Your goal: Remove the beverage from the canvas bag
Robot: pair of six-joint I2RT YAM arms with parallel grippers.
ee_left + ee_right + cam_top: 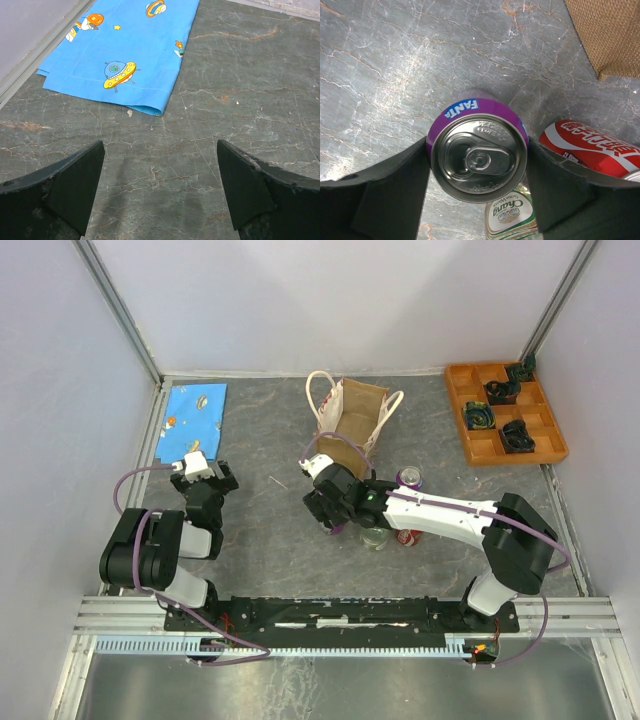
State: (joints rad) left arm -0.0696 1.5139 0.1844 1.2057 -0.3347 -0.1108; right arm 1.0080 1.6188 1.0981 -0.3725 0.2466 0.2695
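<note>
Standing upright, the canvas bag (352, 412) is sitting just beyond the right gripper (479, 172), which is letting go of a purple Fanta can (479, 150) outside the bag; the left gripper (160, 185) is hanging with jaws spread near the blue cloth (125, 50).

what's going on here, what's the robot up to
The right hand is opening around a purple Fanta can, out on the table just in front of the canvas bag. A red can and a green-and-white Chang bottle sit close beside it. The left hand is open, holding nothing, and hovers near a blue patterned cloth.
</note>
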